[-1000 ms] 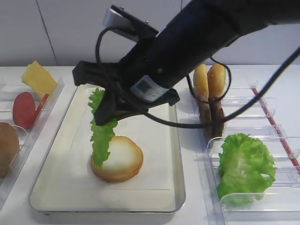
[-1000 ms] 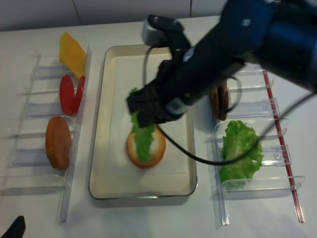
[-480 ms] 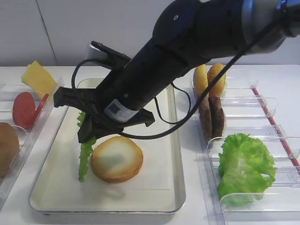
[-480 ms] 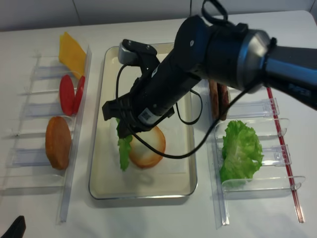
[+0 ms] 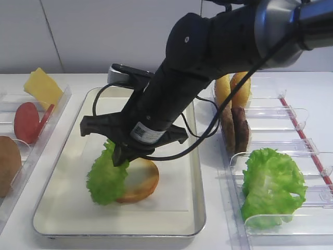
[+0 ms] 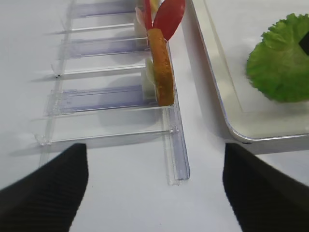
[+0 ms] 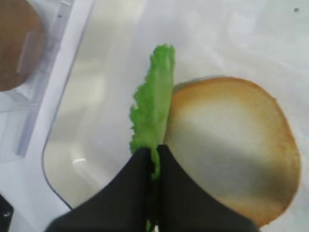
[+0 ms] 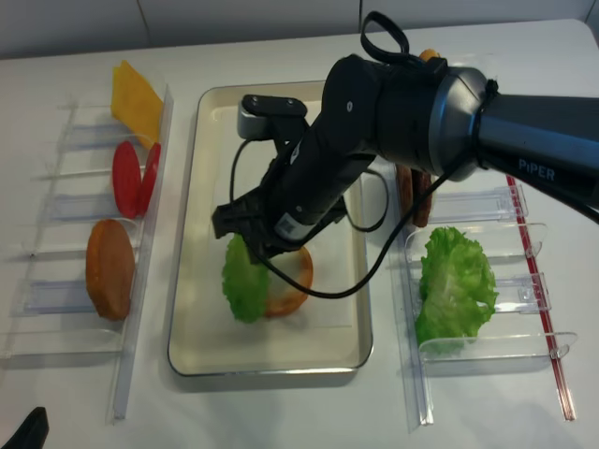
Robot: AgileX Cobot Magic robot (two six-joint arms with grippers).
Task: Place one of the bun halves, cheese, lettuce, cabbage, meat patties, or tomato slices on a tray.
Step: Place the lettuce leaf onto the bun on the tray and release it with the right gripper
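Observation:
My right gripper [image 5: 120, 158] is shut on the top edge of the frilly green lettuce [image 5: 105, 178] leaf. The leaf hangs low over the cream tray [image 5: 62, 216] and overlaps the left side of a bun half [image 5: 139, 180] lying flat on the liner. The right wrist view has the leaf [image 7: 152, 108] edge-on between the black fingertips [image 7: 140, 162], just left of the bun [image 7: 231, 145]. From above, the lettuce [image 8: 244, 281] hides the bun's [image 8: 293, 286] left part. My left gripper [image 6: 154, 193] hovers open and holding nothing over the bare table, left of the tray's [image 6: 217, 94] corner.
The left clear rack [image 5: 52, 117] holds cheese [image 5: 41, 86], tomato slices [image 5: 26, 120] and a bun half [image 8: 109, 268]. On the right, another rack carries upright buns [image 5: 232, 88], dark patties [image 5: 235, 127] and a heap of green leaves [image 5: 270, 185]. The right arm spans the tray's middle.
The right gripper swung the lettuce from over the bun out to its left, then lowered it. The leaf has turned from edge-on to face-on and now overlaps the bun's left side.

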